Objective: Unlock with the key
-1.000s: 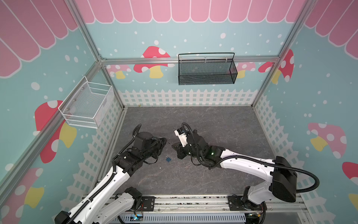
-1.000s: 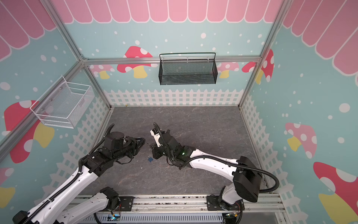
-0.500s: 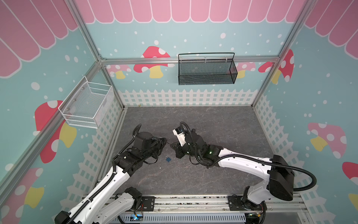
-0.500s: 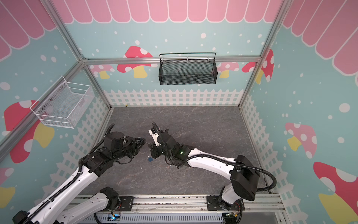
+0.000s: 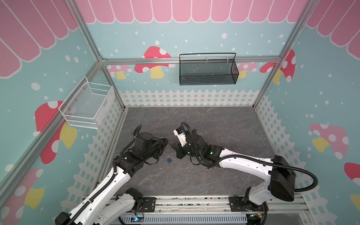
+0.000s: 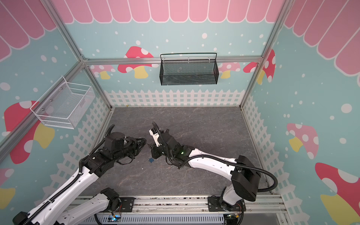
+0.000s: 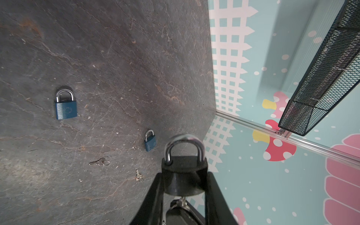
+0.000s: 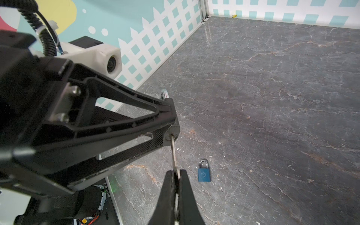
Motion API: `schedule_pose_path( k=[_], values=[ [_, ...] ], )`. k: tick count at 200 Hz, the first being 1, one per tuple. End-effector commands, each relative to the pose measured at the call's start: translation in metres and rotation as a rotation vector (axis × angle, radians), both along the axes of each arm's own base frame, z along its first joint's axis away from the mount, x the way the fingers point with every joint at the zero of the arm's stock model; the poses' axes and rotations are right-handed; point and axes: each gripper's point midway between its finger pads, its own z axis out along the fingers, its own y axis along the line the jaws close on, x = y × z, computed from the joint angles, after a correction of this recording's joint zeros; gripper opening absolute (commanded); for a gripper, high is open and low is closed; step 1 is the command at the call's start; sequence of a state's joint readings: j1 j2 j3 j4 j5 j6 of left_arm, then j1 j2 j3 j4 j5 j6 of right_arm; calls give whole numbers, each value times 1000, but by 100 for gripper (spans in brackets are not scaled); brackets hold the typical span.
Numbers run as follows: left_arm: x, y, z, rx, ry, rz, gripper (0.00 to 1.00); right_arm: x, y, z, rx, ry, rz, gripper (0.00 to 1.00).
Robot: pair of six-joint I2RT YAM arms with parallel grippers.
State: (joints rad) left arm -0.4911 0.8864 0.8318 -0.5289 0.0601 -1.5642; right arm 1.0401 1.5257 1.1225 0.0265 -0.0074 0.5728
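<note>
A black padlock [image 7: 184, 172] with a silver shackle [image 7: 184, 143] is held off the floor, my left gripper [image 7: 184, 176] shut on its body. In the right wrist view the lock's keyhole end [image 8: 172, 134] faces my right gripper [image 8: 176, 172], which is shut on a thin silver key [image 8: 173, 153]. The key's tip sits in the keyhole. In both top views the left gripper [image 5: 165, 141] and right gripper [image 5: 173, 147] meet tip to tip near the floor's left middle, as do the left gripper [image 6: 144, 141] and right gripper [image 6: 151, 146].
A small blue padlock [image 5: 169, 160] lies on the grey floor just below the grippers, also visible as the blue padlock [image 8: 204, 173]. The left wrist view shows another blue padlock [image 7: 65, 109] and two loose keys [image 7: 99, 162]. A black mesh basket [image 5: 207, 70] and a white wire basket [image 5: 87, 106] hang on the walls.
My right gripper has crept slightly left with the key, closer to the held padlock. The left arm has stayed where it was.
</note>
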Motion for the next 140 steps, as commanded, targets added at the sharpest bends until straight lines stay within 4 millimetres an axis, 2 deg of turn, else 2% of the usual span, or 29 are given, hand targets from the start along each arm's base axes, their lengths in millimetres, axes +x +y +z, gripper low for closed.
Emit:
schedule_pose_path(
  k=[1, 11, 52, 82, 118, 140],
  values=[
    [4, -3, 17, -49, -29, 5, 0, 7, 2, 9, 6, -21, -29, 0],
    [3, -4, 19, -52, -33, 0, 0, 9, 2, 7, 1, -22, -38, 0],
    [1, -7, 17, -71, -18, -7, 0, 16, -1, 24, 29, -77, -78, 0],
    [0, -14, 22, -105, -16, -22, 0, 24, -2, 19, 7, -102, -127, 0],
    [0, -37, 31, -169, -23, -74, 0, 24, 20, 21, 14, -129, -67, 0],
    [-1, -40, 38, -151, -38, -97, 0, 22, 26, 34, 46, -132, -43, 0]
  ],
)
